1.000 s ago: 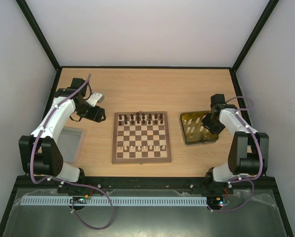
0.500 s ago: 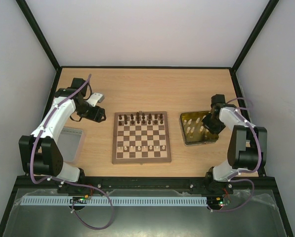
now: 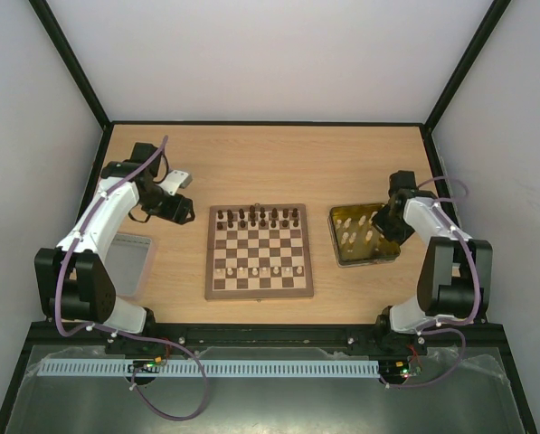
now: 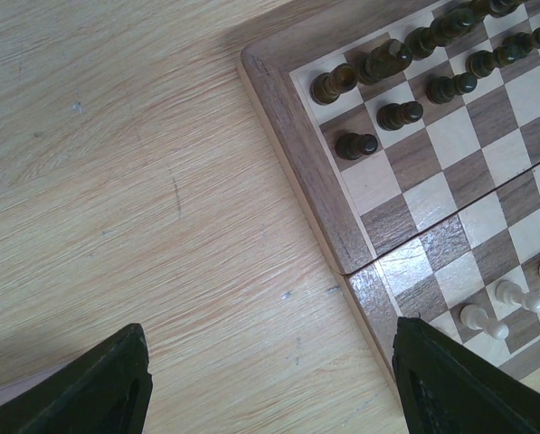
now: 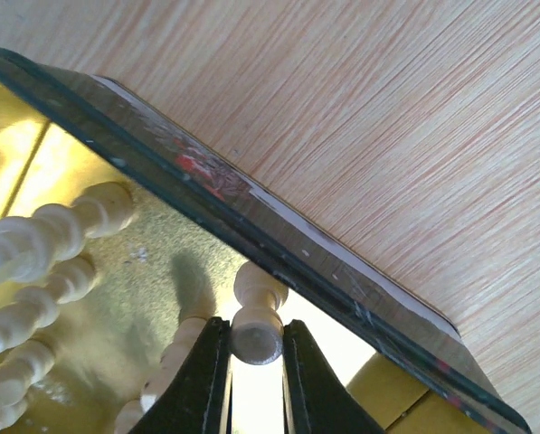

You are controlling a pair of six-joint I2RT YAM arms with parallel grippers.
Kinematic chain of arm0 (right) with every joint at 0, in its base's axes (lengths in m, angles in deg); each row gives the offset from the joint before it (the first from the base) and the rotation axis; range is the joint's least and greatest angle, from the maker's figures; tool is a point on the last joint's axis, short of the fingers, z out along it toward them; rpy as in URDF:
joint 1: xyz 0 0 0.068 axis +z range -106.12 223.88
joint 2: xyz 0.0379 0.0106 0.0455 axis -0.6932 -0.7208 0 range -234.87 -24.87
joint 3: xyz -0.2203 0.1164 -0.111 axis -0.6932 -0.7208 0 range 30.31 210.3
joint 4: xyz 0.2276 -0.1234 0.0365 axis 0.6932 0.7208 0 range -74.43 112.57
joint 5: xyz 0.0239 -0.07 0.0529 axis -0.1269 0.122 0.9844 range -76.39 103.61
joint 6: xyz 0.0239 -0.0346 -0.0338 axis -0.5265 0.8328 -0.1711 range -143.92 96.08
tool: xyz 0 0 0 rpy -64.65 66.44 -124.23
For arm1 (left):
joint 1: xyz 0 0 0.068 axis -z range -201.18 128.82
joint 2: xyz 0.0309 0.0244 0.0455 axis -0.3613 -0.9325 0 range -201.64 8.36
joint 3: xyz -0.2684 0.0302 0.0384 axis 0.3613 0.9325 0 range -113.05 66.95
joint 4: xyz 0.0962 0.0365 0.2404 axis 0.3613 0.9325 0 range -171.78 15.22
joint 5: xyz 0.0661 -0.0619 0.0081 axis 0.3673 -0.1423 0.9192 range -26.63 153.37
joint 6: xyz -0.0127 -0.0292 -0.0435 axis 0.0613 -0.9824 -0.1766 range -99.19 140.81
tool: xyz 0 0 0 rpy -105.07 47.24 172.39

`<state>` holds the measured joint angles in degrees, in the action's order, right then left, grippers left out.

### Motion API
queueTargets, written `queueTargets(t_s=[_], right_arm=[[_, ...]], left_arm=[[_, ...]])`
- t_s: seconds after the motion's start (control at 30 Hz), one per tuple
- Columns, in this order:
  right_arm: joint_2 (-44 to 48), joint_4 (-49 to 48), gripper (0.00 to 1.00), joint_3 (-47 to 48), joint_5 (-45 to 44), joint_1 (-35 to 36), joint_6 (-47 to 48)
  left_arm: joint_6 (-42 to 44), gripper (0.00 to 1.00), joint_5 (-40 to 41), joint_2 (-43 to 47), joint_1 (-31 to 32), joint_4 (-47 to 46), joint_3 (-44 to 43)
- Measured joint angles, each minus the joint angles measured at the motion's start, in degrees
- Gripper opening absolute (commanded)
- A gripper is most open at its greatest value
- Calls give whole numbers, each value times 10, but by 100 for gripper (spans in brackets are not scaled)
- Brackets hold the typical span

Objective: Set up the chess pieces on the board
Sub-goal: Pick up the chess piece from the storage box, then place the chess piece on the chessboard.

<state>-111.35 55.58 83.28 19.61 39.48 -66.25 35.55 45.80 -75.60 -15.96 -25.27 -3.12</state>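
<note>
**Lead:** Where was the right pincer (image 5: pixel 254 357)?

**Me:** Down in the tray (image 5: pixel 206 215), close to its rim. Its fingers were closed on a cream piece (image 5: pixel 259 287), pinched just under the head. I couldn't tell which piece it was.

**Lead:** And the left pincer (image 4: pixel 274 384)?

**Me:** Idle. Its jaws were wide apart and held nothing, over the table (image 4: pixel 116 181) just off the board's (image 3: pixel 212 262) left edge.

**Lead:** How did the board stand?

**Me:** The dark pieces (image 4: pixel 355 145) held the far rows and the cream pawns (image 3: pixel 251 270) lined one near row. The row nearest me looked bare, so I judged this piece belonged there.

**Lead:** How would you do it well?

**Me:** I reckoned on going straight up first, until the base cleared the rim and the other cream pieces (image 5: pixel 43 240) standing beside it. A sideways start could catch the rim or twist the piece in the fingers. After that I would carry it across and lower it upright over an empty square, letting go only once the base sat flat. Something that small would likely tip easily and knock the pawns.
</note>
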Motion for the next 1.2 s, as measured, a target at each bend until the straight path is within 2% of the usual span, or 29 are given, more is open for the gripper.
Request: queueTargets(t_s=[0.4, 0.77, 1.0, 1.2], right_arm=[[50, 16, 6, -5, 12, 0, -1], [130, 37, 7, -31, 23, 33, -13], [202, 61, 8, -41, 22, 98, -38], [219, 108, 8, -17, 20, 150, -45]], left_arm=[[0, 74, 0, 2, 4, 0, 0], [0, 74, -6, 3, 20, -1, 1], [-2, 74, -9, -2, 43, -5, 3], [-3, 74, -10, -5, 58, -11, 12]])
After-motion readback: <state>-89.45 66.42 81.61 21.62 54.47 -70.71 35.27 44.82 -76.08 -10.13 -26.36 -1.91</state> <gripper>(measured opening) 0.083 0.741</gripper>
